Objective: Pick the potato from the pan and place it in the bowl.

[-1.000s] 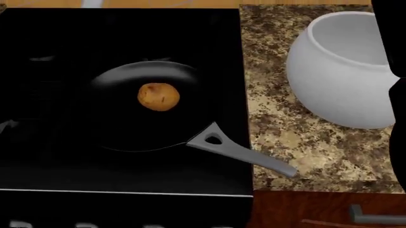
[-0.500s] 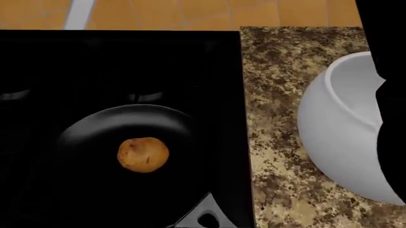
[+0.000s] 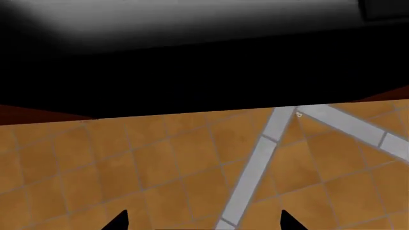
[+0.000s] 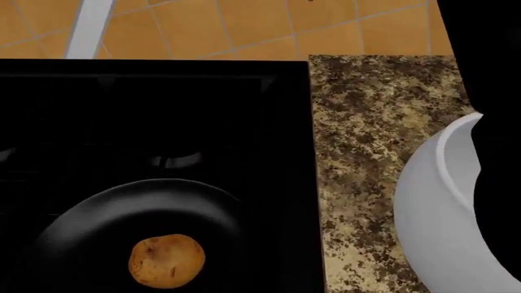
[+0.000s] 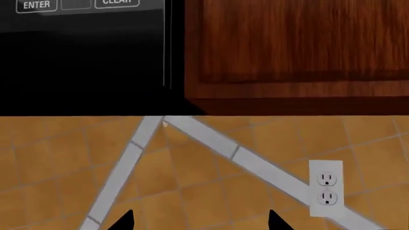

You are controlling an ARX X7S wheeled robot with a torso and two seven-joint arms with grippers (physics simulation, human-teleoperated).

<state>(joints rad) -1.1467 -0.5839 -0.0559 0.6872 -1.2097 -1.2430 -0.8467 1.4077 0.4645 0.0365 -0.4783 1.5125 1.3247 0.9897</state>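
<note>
Nothing in hand yet, folks: the potato (image 4: 167,261) sits on the floor of the pan (image 4: 89,226), roughly mid-pan, touching nothing else, and neither gripper is anywhere near it. The left gripper (image 3: 203,221) shows only two dark fingertip points, spread wide with nothing between them, and what lies ahead of those jaws is orange wall tile (image 3: 160,163) under a dark overhang, not the stove. Same story for the right gripper (image 5: 198,220): tips apart, released, empty, facing tile, a wall outlet (image 5: 326,188) off to one side, and a wooden cabinet (image 5: 300,48) with a microwave panel (image 5: 76,28) beyond. In the head view a dark bulk on the right hides part of the bowl (image 4: 440,207), which stands on the granite counter (image 4: 366,152) well apart from the pan. Handling, as I'd judge it: the potato looks firm and light, roundish, so it could roll on that slick pan floor if nudged off-centre. Best bet is jaws straddling its widest middle from above, closing across the shorter axis; a moderate squeeze should hold, since it won't crush easily.
</note>
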